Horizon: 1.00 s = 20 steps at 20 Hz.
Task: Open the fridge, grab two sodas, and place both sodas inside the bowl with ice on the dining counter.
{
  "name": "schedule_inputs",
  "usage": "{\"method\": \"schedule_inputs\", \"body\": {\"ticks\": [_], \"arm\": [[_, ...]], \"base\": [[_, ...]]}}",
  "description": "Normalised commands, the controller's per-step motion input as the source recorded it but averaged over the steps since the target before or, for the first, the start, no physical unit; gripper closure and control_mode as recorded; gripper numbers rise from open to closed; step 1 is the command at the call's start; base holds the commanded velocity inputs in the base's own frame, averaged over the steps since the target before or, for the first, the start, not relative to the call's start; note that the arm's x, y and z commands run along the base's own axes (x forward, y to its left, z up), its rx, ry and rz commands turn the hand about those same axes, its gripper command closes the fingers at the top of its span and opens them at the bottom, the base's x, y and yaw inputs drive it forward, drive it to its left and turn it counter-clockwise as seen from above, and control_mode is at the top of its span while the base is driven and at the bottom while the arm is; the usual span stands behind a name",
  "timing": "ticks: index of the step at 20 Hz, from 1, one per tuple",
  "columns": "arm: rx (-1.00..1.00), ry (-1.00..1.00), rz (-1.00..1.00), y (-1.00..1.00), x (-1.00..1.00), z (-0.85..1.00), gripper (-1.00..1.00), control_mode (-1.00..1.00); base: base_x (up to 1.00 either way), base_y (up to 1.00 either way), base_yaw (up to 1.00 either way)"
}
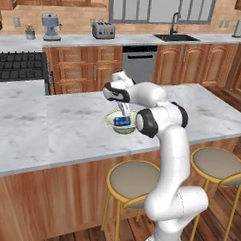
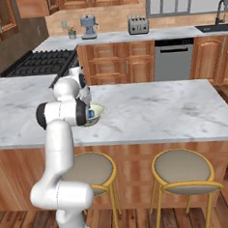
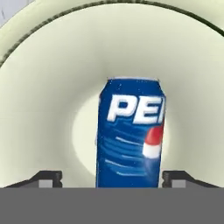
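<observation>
Inside pale bowl (image 3: 39, 87), blue can (image 3: 130, 135), end effector (image 3: 112, 178) straddling

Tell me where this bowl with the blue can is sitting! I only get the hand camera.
Observer: The bowl sits on the dining counter, about midway along the marble slab.
Operator: What's the arm doing?
Observer: It bends over from the stool side, and the gripper points straight down over the blue can.
Operator: Are there chairs?
Observer: Two round stools with yellow rims stand under the counter's near edge, one beside the arm, the other stool farther along.
Operator: What's behind?
Observer: A wall counter with a toaster and a sink.
</observation>
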Motion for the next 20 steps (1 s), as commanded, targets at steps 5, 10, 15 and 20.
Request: {"method": "schedule_inputs", "body": {"ticks": [5,10,15,20], "arm": [[0.0,-0.03,0.02,-0.05,-0.4,0.2,-1.0,-1.0],[0.0,-0.03,0.02,-0.07,-0.36,0.33,-1.0,-1.0],[0.0,-0.01,0.0,-0.23,-0.54,0.26,-1.0,-1.0],[0.0,-0.02,-0.03,-0.29,-0.83,0.19,-1.0,-1.0]], "base": [[0.0,0.0,0.0],[0.0,0.0,0.0],[0.0,0.0,0.0],[0.0,0.0,0.0]]}}
